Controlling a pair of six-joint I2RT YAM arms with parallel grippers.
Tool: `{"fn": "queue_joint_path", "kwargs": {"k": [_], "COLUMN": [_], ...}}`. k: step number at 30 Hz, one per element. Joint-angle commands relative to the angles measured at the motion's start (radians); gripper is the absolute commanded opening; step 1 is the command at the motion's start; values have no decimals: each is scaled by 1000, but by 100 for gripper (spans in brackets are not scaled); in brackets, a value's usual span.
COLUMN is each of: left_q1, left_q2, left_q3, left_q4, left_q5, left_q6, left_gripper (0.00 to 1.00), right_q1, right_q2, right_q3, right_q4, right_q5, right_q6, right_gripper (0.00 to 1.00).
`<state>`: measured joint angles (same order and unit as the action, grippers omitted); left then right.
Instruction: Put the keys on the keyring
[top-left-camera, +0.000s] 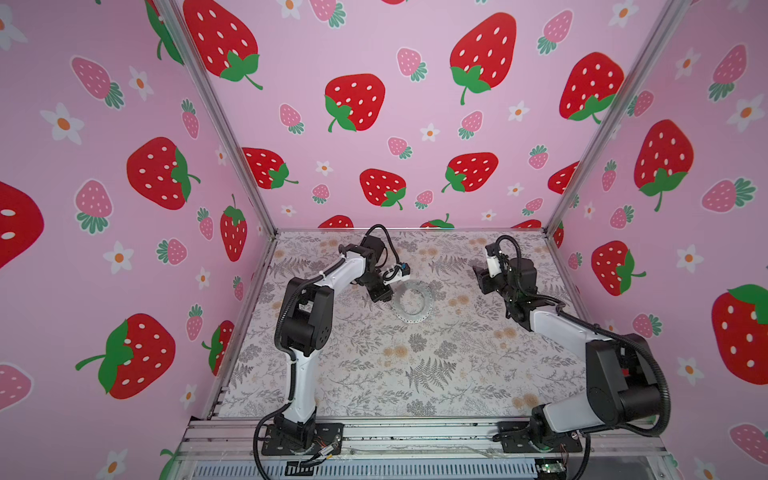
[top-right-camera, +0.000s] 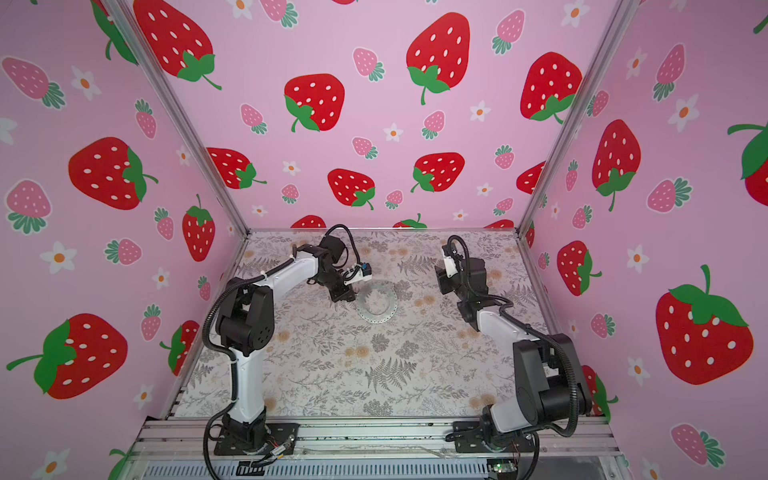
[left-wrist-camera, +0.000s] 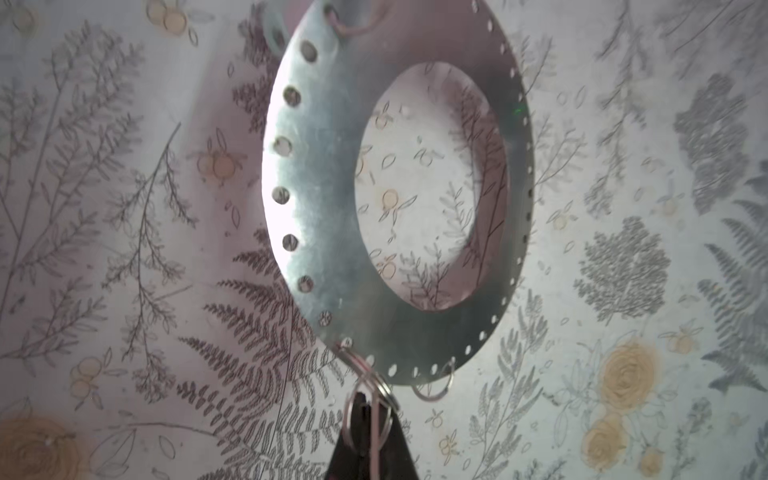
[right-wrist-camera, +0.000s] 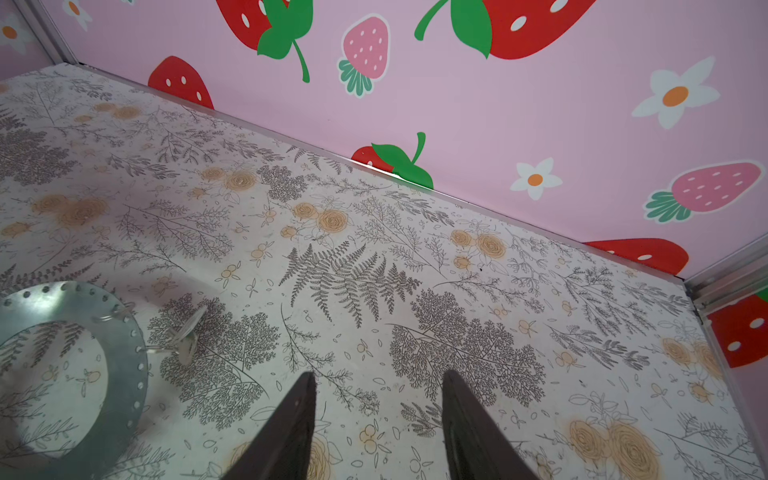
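The keyring (top-left-camera: 411, 318) (top-right-camera: 376, 318), a wide flat silvery ring with small holes along its rim, sits at the middle of the floral table in both top views. My left gripper (top-left-camera: 384, 297) (top-right-camera: 347, 297) is at its left edge. In the left wrist view that gripper (left-wrist-camera: 368, 415) is shut on a small wire loop (left-wrist-camera: 386, 388) that hangs from the keyring (left-wrist-camera: 324, 187) rim. A second loop (left-wrist-camera: 432, 388) sits beside it. A pale key-shaped piece (right-wrist-camera: 188, 332) lies against the keyring (right-wrist-camera: 124, 374) far rim. My right gripper (top-left-camera: 482, 282) (right-wrist-camera: 378, 376) is open, empty and well apart.
The table (top-left-camera: 415, 374) is a floral-printed sheet closed in by pink strawberry walls (top-left-camera: 415, 124) at the back and both sides. A metal rail (top-left-camera: 415, 432) with the two arm bases runs along the front edge.
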<state>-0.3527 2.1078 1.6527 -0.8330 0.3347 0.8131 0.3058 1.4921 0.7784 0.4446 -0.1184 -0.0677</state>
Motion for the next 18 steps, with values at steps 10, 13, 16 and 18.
{"fn": "queue_joint_path", "kwargs": {"k": [10, 13, 16, 18], "left_q1": [17, 37, 81, 124], "left_q2": [-58, -126, -230, -311], "left_q3": [-183, -246, -340, -419], "left_q4": [136, 234, 358, 467], "left_q5": [-325, -329, -276, -241], "left_q6": [117, 42, -92, -214], "left_gripper": [26, 60, 99, 99], "right_q1": [-6, -31, -52, -69], "right_q2": [70, 62, 46, 27], "right_q3": [-9, -60, -138, -161], "right_q4": [17, 89, 194, 223], "right_q5": [16, 28, 70, 103], "right_q6": [-35, -23, -37, -39], "right_gripper": [56, 58, 79, 99]}}
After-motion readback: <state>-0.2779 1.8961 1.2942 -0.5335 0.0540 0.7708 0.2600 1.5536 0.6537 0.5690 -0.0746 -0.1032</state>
